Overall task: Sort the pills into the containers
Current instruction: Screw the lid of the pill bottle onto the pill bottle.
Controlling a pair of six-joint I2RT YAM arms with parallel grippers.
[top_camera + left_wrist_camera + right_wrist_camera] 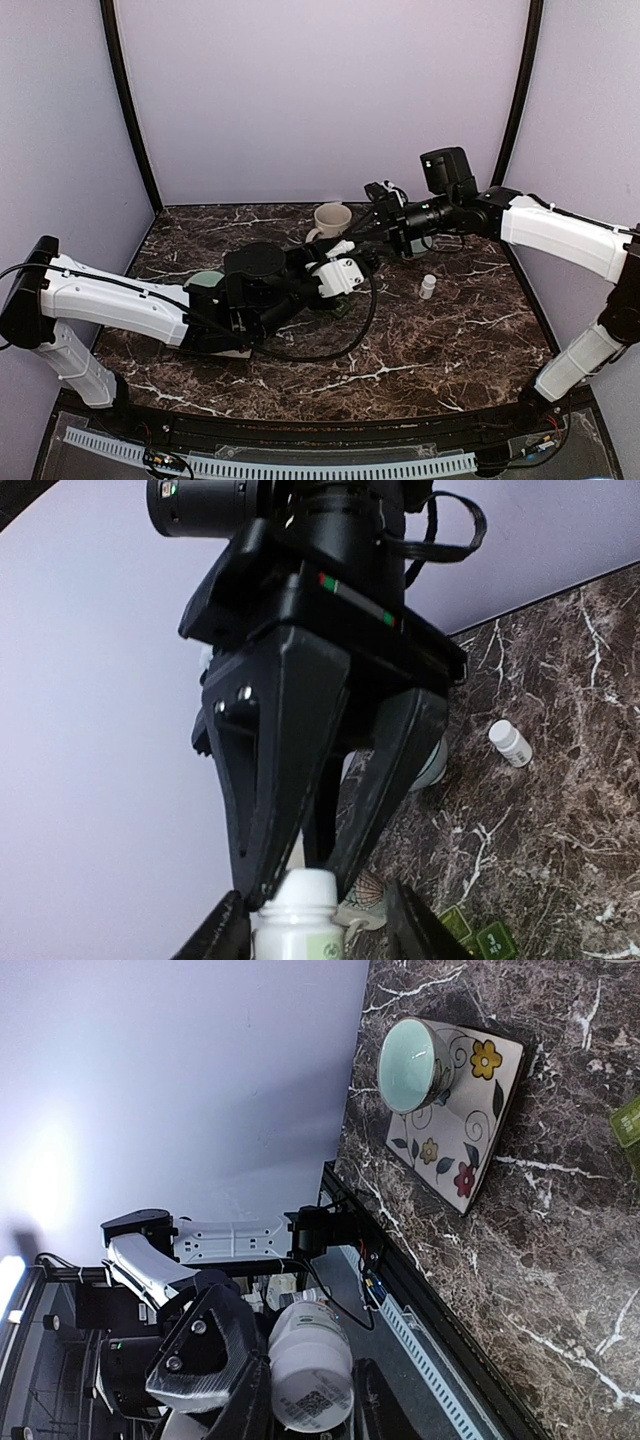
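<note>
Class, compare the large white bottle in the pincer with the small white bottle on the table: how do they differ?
The large bottle is bigger than the small bottle. The large bottle is gripped off the table by the right pincer; the small bottle rests on it. Both are white and capped.

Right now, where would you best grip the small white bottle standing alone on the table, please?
Take the small white bottle across its round body, below the cap, coming down from above: it appears upright, with bare table around it.
</note>
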